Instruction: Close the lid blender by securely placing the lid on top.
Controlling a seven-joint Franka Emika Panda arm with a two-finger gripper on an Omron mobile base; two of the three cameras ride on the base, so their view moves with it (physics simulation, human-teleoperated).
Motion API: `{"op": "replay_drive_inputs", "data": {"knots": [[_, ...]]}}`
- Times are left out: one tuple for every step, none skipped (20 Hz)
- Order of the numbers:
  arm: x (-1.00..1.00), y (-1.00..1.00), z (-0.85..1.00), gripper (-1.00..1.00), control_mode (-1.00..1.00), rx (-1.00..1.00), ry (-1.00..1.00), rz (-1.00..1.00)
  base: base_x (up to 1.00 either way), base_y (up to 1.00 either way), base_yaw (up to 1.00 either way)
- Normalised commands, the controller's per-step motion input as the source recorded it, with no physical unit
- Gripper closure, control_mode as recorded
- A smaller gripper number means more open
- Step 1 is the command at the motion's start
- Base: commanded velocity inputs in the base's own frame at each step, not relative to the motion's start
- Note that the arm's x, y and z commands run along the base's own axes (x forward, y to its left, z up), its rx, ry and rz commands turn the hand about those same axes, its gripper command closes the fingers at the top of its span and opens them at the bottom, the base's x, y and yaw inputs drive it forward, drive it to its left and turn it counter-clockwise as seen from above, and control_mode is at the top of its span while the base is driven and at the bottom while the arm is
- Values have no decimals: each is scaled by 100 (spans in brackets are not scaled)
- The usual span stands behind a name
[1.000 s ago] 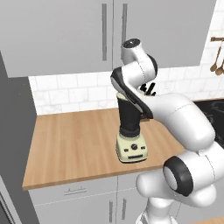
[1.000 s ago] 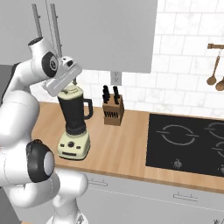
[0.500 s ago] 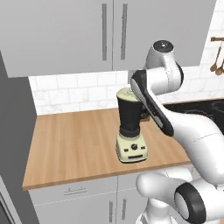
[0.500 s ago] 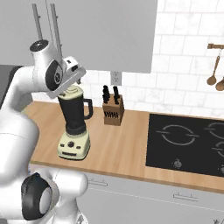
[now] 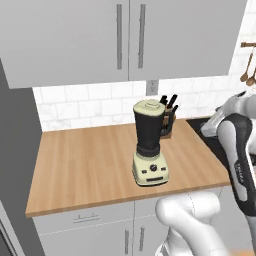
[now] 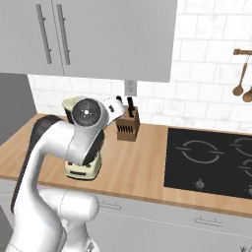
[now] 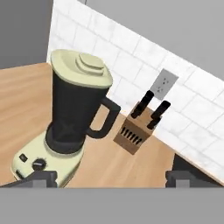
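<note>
Hand view gives you the clearest read: the lid [image 7: 81, 68] sits on top of the blender [image 7: 70, 122], ahead of the hand and off to its upper left, with clear air between it and the gripper [image 7: 111, 178]. Your two finger tips [image 7: 39, 178] stand at the bottom corners, spread as wide as they go, and nothing is between them. You are holding nothing.

From the left base view the lid [image 5: 149, 106] looks level on the jar and covers its mouth, with the blender [image 5: 150, 145] upright on the wooden counter [image 5: 80, 160]. So the placing looks done, as far as you can judge. What you cannot tell from these pictures is whether the lid is pressed fully home or only resting on the rim.

That is the first risk: a lid merely resting could tip or slide if the jar gets nudged. The second is the arm itself. In the right base view your white wrist stands between the camera and the blender [image 6: 82, 167], hiding most of it, so a wide swing there would be made half blind. The jar is tall on a small base, and a knock from a link could rock it or flick the lid off.

The knife block [image 7: 139, 127] stands just beyond the jar's handle, ahead of the hand and slightly right. If you return to press the lid, come from above, not across that side.
</note>
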Motion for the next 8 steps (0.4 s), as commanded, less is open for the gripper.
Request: {"op": "replay_drive_inputs", "data": {"knots": [[-100,-100,-21,-100,-100,30,-32,0,0,0,0],[-100,-100,-1,-100,-100,27,-31,0,0,0,0],[-100,-100,0,-100,-100,27,-30,0,0,0,0],[-100,-100,12,-100,-100,27,-29,0,0,0,0],[-100,-100,40,-100,-100,30,-34,0,0,0,0],[-100,-100,58,-100,-100,36,-40,0,0,0,0],[-100,-100,79,-100,-100,40,-40,0,0,0,0],[-100,-100,90,-100,-100,40,-43,0,0,0,0]]}}
